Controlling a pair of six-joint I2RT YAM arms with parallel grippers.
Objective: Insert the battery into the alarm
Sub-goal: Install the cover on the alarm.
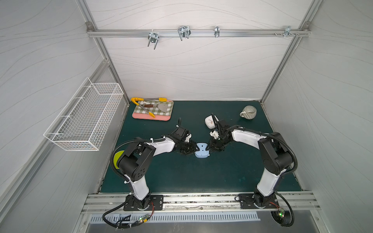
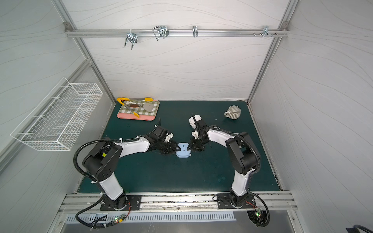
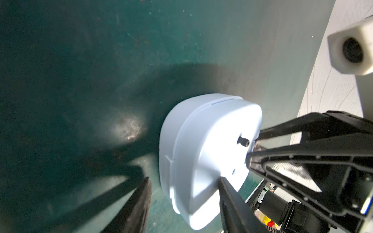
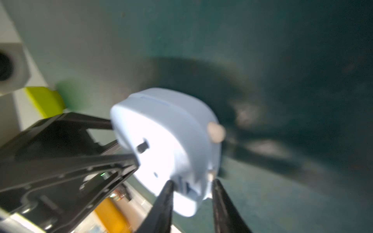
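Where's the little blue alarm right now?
In both top views the alarm lies back up in the middle of the mat, between the left hand at its left edge and the right hand at its right.

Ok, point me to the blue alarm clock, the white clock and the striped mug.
blue alarm clock (image 1: 201, 153): in a top view, middle of its back panel.
white clock (image 1: 209, 122): in a top view, on its dial.
striped mug (image 1: 251, 114): in a top view, on its ribbed side wall.
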